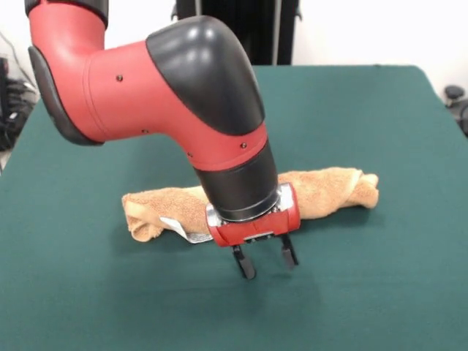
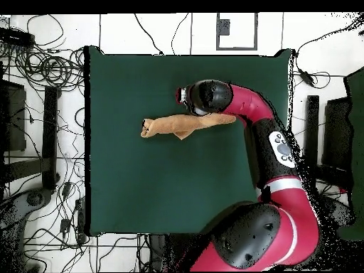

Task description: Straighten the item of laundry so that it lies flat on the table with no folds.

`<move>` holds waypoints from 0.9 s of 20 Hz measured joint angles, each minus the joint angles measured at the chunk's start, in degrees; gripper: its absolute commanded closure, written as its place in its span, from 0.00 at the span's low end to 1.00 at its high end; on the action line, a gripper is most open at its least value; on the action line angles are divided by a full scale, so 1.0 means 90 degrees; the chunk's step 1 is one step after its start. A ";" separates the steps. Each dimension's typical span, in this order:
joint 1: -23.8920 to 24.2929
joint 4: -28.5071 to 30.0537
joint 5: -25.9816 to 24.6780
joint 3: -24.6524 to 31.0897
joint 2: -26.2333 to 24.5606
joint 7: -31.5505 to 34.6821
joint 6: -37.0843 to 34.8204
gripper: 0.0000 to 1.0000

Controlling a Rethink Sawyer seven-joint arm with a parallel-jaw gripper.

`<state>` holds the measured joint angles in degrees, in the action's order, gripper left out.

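soft orange-tan terry towel [image 1: 329, 191] lies rolled up like a long sausage on the big dark green felt surface [image 1: 380, 292] | red and black robot hand [image 1: 265, 260] hangs open and empty just in front, maybe to grab an edge and unroll it

Floor around the table is white, marked with dark lines. Cables [image 2: 44, 65] lie coiled and tangled along one side in the overhead view, thickest near the top corner, with more strung along the bottom edge [image 2: 117, 250]. Dark stand [image 2: 50, 128] sits among them. Small dark square marker [image 2: 225, 27] on the floor past the table's top edge. Front view: black upright frame [image 1: 238, 22] against the white wall, dark gear [image 1: 11, 102] at the left edge.
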<state>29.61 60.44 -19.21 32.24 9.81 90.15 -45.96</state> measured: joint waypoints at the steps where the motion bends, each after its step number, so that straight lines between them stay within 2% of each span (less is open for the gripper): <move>1: -0.0020 -0.0071 0.0046 -0.0005 -0.0033 0.0000 -0.0126 0.00; 9: -0.0207 -0.0661 0.0588 -0.0045 -0.0389 0.0001 -0.1720 0.00; 10: -0.0272 -0.0748 0.0685 -0.0047 -0.0482 0.0001 -0.2186 0.00; 15: -0.0418 -0.0797 0.0859 -0.0048 -0.0754 0.0001 -0.3275 0.00; 18: -0.0454 -0.0837 0.0918 -0.0050 -0.0835 0.0001 -0.3551 0.00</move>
<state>25.53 52.90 -10.95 31.79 2.29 90.17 -77.92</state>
